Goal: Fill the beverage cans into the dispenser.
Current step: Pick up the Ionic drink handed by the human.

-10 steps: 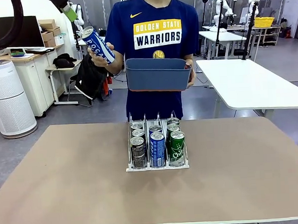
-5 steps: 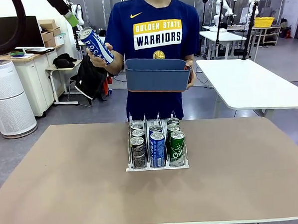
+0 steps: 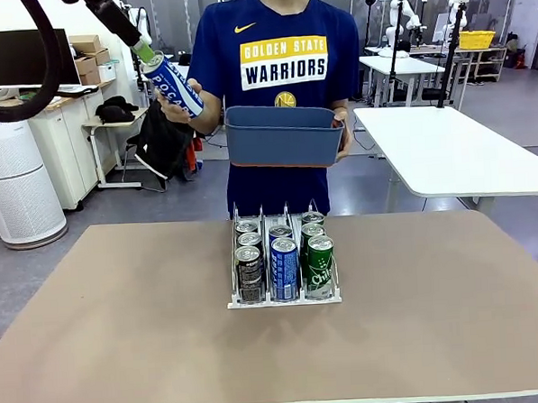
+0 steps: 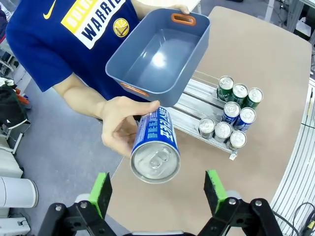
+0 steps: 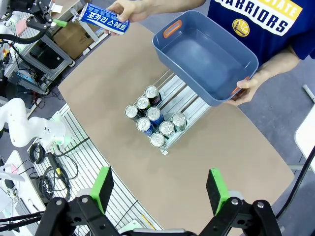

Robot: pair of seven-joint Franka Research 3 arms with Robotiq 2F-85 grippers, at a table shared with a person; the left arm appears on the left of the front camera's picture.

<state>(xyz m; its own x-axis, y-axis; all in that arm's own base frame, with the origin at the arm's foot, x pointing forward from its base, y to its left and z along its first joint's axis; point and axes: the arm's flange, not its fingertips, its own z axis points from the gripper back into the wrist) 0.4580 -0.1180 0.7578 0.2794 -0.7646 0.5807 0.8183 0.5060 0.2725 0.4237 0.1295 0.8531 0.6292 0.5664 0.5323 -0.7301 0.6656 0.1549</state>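
The person's hand [image 4: 120,129] holds a slim blue aluminium can with white Pocari Sweat lettering [image 4: 155,147] up in the air beyond the far edge of the worktop [image 3: 123,335], toward its far left corner. In the left wrist view the can's silver top faces the camera and sits between and just ahead of the left end effector [image 4: 157,189], whose two green-padded fingers [image 4: 101,192] stand wide apart on either side of it without touching; it has hold of nothing. In the front view a green pad of this end effector [image 3: 144,51] is right at the can's upper end.

The right end effector [image 5: 160,189] hangs high above the worktop, its fingers spread wide and holding nothing, well apart from every can.

The person's other hand [image 5: 248,86] carries a dark blue rectangular plastic tub with orange handles [image 3: 285,133], held above the far edge of the worktop over the back of the rack. Its inside, seen from the wrist views, holds no cans.

The clear-and-white plastic dispenser with three narrow lanes [image 3: 284,298] sits at the middle of the worktop, nearer the far edge. It holds eight cans: three black ones [image 3: 249,273] in the left lane, two blue ones [image 3: 284,268] in the middle lane and three green ones [image 3: 320,266] in the right lane. With the held can, that makes nine.
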